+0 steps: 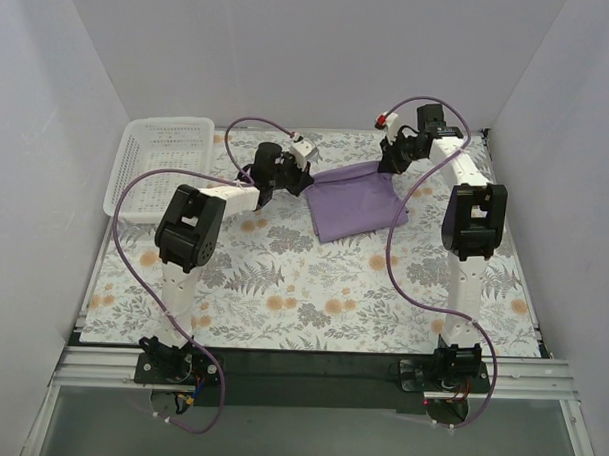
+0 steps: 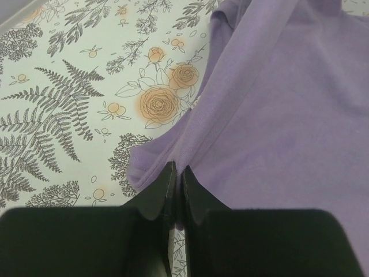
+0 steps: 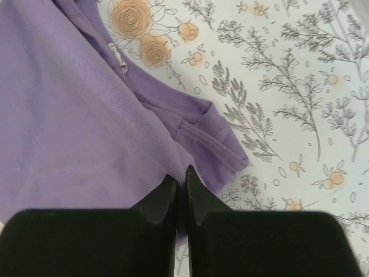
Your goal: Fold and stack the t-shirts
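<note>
The left claw [image 1: 302, 181] is meeting the far-left corner of the lavender t-shirt [image 1: 357, 202] in the top view, while the right claw [image 1: 387, 167] is meeting its far-right corner. The shirt is lying as a folded, roughly rectangular bundle on the floral surface [image 1: 282, 287], toward the far side between the two arms. A white mesh basket [image 1: 159, 163] is sitting at the far-left edge, well apart from the shirt.

In the left wrist view, the left claw [image 2: 174, 186] is pinching a fold of the t-shirt [image 2: 277, 115], its fingers [image 2: 158, 199] pressing nearly together on the cloth above the patterned surface [image 2: 69, 115].

In the right wrist view, the right claw [image 3: 180, 186] is likewise clamping narrowly on the t-shirt [image 3: 69, 127] beside a hemmed edge, and a small white label [image 3: 116, 56] is peeking from the folds.
</note>
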You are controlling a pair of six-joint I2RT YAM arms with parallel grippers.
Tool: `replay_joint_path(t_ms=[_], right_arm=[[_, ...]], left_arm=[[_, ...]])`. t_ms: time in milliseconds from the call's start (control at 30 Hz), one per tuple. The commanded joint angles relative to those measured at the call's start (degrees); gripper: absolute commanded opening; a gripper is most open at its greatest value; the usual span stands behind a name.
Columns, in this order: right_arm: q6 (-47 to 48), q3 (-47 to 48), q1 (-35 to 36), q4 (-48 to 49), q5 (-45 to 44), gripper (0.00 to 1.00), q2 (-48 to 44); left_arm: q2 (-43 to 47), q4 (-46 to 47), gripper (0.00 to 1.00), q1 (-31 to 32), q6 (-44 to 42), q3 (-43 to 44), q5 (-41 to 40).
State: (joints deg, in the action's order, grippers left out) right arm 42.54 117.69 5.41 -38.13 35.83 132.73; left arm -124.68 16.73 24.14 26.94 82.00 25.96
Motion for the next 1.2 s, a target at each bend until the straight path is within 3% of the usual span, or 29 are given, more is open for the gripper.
replay_joint_path(t_ms=[0,33,67,100,133,167,267,367,500,633,733,833,933,967,1033,1067,1167], right_arm=[[-5.79,1.14,0.12,6.04,-2.25,0.11,-1.07],[-7.37,0.70,0.39,7.01,-3.65,0.18,-0.89],[-8.95,0.70,0.74,8.15,-5.49,0.50,-0.80],[-13.32,0.70,1.00,10.68,-9.78,0.61,-0.80],[-16.58,0.61,1.27,12.36,-12.86,0.71,-0.80],[-19.49,0.96,1.27,13.33,-15.94,0.82,-0.89],[-26.88,0.01,1.01,14.66,-23.86,0.94,-2.73],[-29.71,-4.82,-1.62,14.58,-16.26,0.98,-7.56],[-34.80,-17.02,-4.79,13.18,-0.19,0.98,-10.64],[-33.84,-25.99,-4.88,12.29,-3.57,0.98,-12.22],[-33.67,-29.61,-4.88,13.34,-6.21,0.96,-12.32],[-33.32,-31.02,-4.79,13.26,-3.50,0.84,-11.35],[-33.40,-32.17,-4.88,12.82,-1.03,0.62,-11.00],[-33.23,-33.04,-4.80,12.73,-0.77,0.47,-11.17],[-32.79,-34.01,-6.62,12.73,-0.07,0.33,-12.31],[-32.53,-34.97,-7.16,12.56,0.20,0.20,-12.66],[-31.47,-35.95,-9.88,12.03,-0.94,0.01,-15.21]], left_arm=[[0.41,-1.26,0.00,-0.50,1.53,3.17,-1.43],[0.49,-1.26,0.00,-0.59,3.37,3.17,-3.52],[0.67,-1.26,0.03,-0.50,4.17,3.00,-4.50],[1.37,-1.26,0.13,-0.59,5.74,2.99,-6.42],[1.81,-1.18,0.30,-0.59,9.93,2.99,-12.27],[2.42,-1.44,0.57,-0.50,12.67,3.43,-16.77],[5.93,-5.38,0.84,-0.85,19.60,4.92,-27.14],[10.94,-13.98,0.85,-2.16,24.37,6.77,-26.05],[23.21,-18.14,0.83,-3.66,30.43,-2.69,-10.62],[35.18,-17.79,0.77,-3.66,34.40,-21.64,-1.28],[45.38,-18.05,0.76,-3.49,36.51,-30.29,2.34],[55.58,-19.45,0.76,-3.40,37.83,-39.52,4.71],[64.63,-22.08,0.76,-3.40,38.63,-45.51,5.16],[66.65,-23.05,0.76,-3.31,38.98,-47.35,4.81],[71.93,-25.42,0.76,-3.22,39.15,-48.59,4.28],[73.51,-26.13,0.76,-3.31,39.42,-49.03,4.02],[79.31,-28.33,0.76,-3.22,39.94,-50.18,3.66]])
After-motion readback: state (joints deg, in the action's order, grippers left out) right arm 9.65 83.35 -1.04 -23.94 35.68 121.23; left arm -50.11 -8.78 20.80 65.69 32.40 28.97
